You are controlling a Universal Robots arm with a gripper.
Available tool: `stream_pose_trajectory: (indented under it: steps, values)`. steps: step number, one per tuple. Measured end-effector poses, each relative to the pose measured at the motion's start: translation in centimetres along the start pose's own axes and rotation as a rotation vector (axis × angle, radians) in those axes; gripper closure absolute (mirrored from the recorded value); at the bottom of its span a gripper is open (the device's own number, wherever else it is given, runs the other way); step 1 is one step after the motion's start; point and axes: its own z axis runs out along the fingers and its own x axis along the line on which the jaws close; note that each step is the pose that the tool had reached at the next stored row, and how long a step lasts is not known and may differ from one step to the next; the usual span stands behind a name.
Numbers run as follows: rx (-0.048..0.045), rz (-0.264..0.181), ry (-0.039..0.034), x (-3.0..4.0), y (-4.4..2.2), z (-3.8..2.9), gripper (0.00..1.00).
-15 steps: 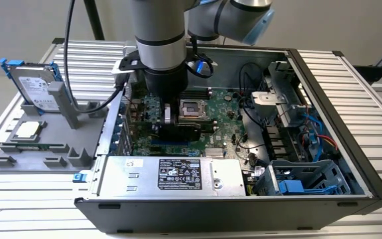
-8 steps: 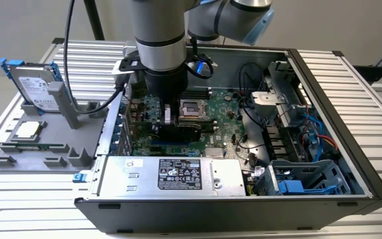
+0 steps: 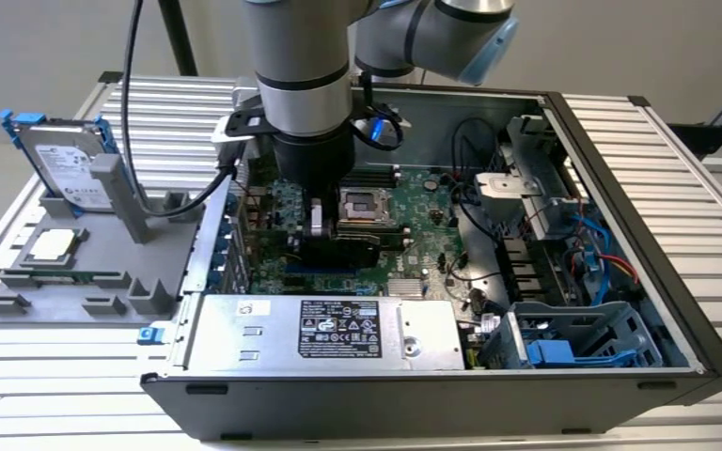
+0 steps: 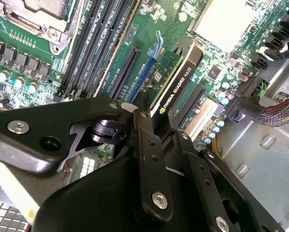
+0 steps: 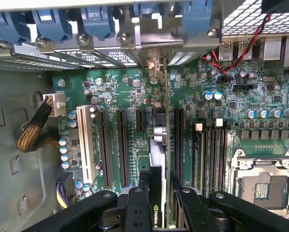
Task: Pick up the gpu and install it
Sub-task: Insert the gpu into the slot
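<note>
The robot's fingers (image 4: 160,126) are closing on the gpu (image 4: 176,82), holding it edge-on, upright, over the green motherboard (image 5: 120,87) slots inside the open computer case (image 3: 662,310).

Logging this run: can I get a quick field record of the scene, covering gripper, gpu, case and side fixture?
gripper: gripper down inside the open computer case, jaws closed on the gpu
gpu: gpu held on edge over the motherboard, above the expansion slots; whether it is seated cannot be told
cpu socket: cpu socket open and without a cooler, near the arm in the exterior view
side fixture: grey fixture at the exterior view's left, holding an upright hard drive with blue rails
power supply: power supply along the case's near edge
</note>
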Motion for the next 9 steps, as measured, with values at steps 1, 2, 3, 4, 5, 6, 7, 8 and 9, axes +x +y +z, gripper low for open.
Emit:
stream_pose_trajectory:
  steps: [1,2,3,4,5,6,7,8,9]
  values:
    - [0.0,0.0,0.0,0.0,0.0,0.0,1.0]
    - [0.0,0.0,-0.0001,0.0,0.0,0.01,1.0]
    - [0.0,0.0,-0.0001,0.01,0.0,0.01,1.0]
    - [0.0001,0.0,-0.0003,0.03,0.0,0.02,1.0]
    - [0.0,0.0,-0.0005,0.06,-0.01,0.02,1.0]
    - [0.0,0.0,-0.0005,0.09,-0.02,0.03,1.0]
    - [0.0,0.0,-0.0004,0.11,-0.04,0.03,1.0]
    - [0.0003,0.0,-0.0012,0.13,-0.05,0.07,1.0]
    - [-0.0003,0.0,-0.0012,0.15,-0.07,0.06,1.0]
